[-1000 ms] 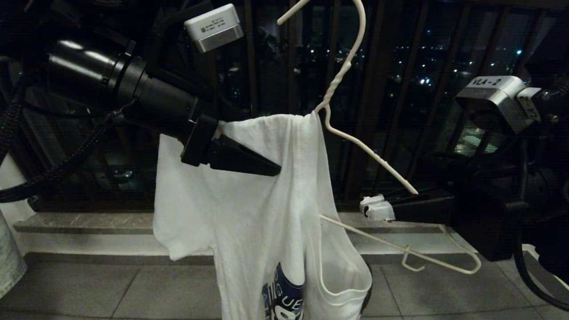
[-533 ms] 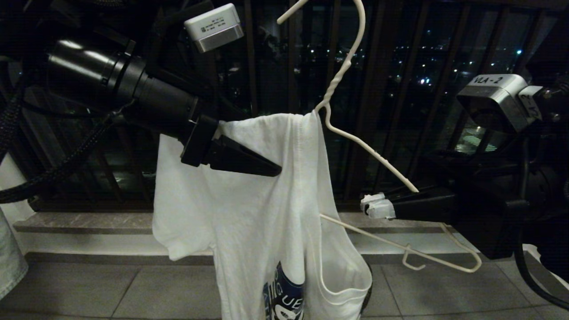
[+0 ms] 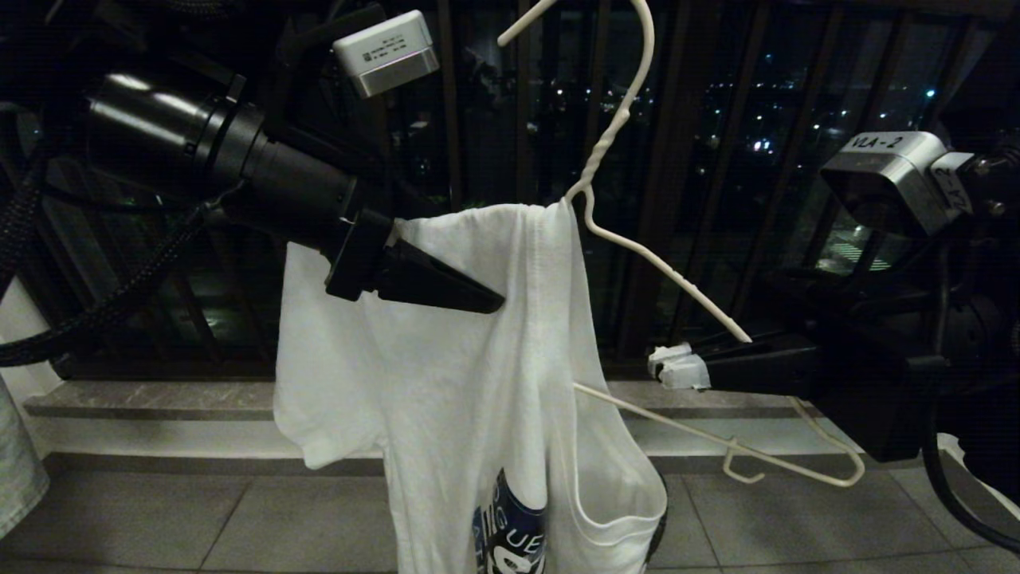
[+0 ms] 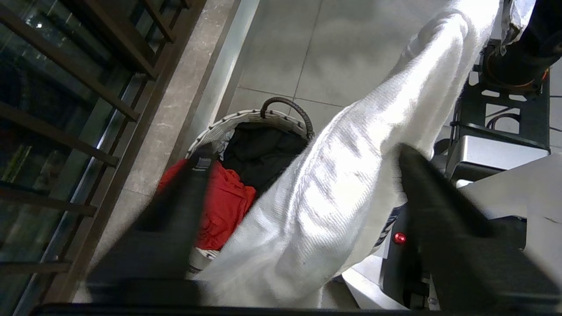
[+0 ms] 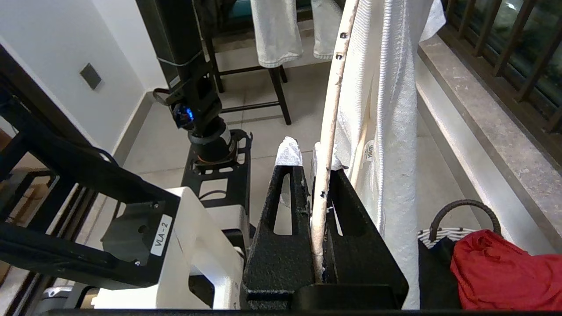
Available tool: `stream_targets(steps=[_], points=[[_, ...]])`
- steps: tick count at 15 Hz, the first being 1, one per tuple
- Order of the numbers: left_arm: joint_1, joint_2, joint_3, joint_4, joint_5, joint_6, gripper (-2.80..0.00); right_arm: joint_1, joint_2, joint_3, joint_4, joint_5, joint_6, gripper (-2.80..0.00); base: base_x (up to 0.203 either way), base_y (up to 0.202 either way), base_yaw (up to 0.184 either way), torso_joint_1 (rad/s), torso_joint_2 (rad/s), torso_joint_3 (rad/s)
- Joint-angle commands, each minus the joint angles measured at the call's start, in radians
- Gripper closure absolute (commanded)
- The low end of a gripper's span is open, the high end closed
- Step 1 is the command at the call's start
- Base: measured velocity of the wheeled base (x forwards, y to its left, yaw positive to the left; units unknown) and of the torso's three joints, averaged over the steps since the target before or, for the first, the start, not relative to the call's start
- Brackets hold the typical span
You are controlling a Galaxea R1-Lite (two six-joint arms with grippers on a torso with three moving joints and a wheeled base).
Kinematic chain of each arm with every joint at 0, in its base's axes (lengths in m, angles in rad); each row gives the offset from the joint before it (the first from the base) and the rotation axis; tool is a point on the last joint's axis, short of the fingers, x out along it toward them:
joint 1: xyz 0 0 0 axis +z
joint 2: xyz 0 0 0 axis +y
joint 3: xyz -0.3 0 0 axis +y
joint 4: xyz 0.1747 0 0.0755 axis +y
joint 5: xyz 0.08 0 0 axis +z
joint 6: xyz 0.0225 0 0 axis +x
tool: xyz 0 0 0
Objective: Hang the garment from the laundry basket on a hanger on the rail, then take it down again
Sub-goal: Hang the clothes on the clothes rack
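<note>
The white garment (image 3: 446, 383) with a dark blue print hangs draped over one arm of the off-white wire hanger (image 3: 677, 279). My right gripper (image 3: 677, 371) is shut on the hanger's bare other arm (image 5: 329, 114), level with the garment's hanging side (image 5: 390, 109). At the garment's top fold is my left gripper (image 3: 490, 303), open. Its fingers stand wide apart (image 4: 303, 151) with the bunched cloth (image 4: 333, 184) running between them. The laundry basket (image 4: 246, 118) stands on the floor below. The hanger's hook runs out of the top of the head view, and the rail is out of view.
Dark balcony bars (image 3: 677, 159) and a stone sill (image 3: 159, 399) lie right behind the hanger. Red cloth (image 4: 219, 206) and black cloth fill the basket. A pale denim garment (image 3: 16, 470) hangs at the far left. A black stool (image 5: 281, 96) stands further along the balcony.
My left wrist has shifted very slightly. The hanger, the garment and the right gripper keep their places.
</note>
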Motion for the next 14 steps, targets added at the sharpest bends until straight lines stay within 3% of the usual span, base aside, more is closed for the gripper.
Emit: stream_targets(steps=[1,14], points=[[-0.001,-0.001,0.000,0.004,-0.002,0.003,0.00,0.001,-0.006,0.000,-0.002,0.006,-0.001,0.00,0.000,0.000,0.000,0.000,0.00,0.000],[-0.008,0.000,-0.001,-0.005,0.000,0.003,0.00,-0.013,-0.012,0.000,-0.004,0.005,-0.002,0.00,0.000,0.000,0.000,0.000,0.00,0.000]])
